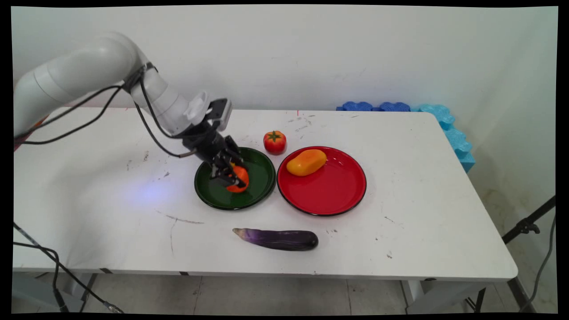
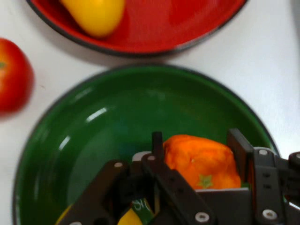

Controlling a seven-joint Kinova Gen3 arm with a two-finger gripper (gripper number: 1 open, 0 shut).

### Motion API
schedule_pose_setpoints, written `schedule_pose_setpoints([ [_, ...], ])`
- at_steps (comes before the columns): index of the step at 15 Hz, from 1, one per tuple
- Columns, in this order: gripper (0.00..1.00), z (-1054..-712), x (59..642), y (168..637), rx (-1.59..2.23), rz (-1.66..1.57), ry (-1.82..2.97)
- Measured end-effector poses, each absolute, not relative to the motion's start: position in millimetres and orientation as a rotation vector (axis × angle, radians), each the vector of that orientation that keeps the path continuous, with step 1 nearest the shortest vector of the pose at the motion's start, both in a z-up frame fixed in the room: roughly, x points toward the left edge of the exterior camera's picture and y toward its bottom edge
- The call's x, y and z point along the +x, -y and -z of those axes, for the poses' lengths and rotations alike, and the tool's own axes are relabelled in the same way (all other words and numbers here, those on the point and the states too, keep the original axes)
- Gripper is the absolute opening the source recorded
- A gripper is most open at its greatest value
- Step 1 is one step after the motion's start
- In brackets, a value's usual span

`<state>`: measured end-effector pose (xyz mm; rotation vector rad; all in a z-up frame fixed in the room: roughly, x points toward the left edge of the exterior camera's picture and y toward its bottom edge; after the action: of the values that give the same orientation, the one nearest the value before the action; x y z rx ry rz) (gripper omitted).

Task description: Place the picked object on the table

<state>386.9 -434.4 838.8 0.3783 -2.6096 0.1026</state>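
Gripper (image 1: 234, 176) at frame centre-left, clenched on orange pepper (image 2: 201, 161) over green plate (image 1: 262, 178); red plate (image 1: 338, 195) adjacent right.

The white table (image 1: 400, 249) carries four things directly — green plate (image 1: 262, 178), red plate (image 1: 338, 195), tomato (image 1: 274, 141), eggplant (image 1: 280, 239).

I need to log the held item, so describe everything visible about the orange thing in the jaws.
The orange fruit is a glossy, plastic-looking toy, rounded, with a small green star-shaped mark on its near face. It sits between the jaws of the gripper, which close on its two sides, over the green plate. Whether it rests on the plate cannot be told.
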Motion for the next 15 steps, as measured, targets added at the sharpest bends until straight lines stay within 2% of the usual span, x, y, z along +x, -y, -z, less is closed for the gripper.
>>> schedule_pose_setpoints([
  [5,0.0,-889.8,362.1,429.3,0.508,-0.136,2.526],
  [8,0.0,-907.8,343.5,420.6,0.584,-0.12,2.48],
  [11,0.0,-912.7,325.5,409.5,0.651,-0.091,2.445],
  [15,0.0,-902.6,310.7,394.4,0.708,-0.058,2.416],
])
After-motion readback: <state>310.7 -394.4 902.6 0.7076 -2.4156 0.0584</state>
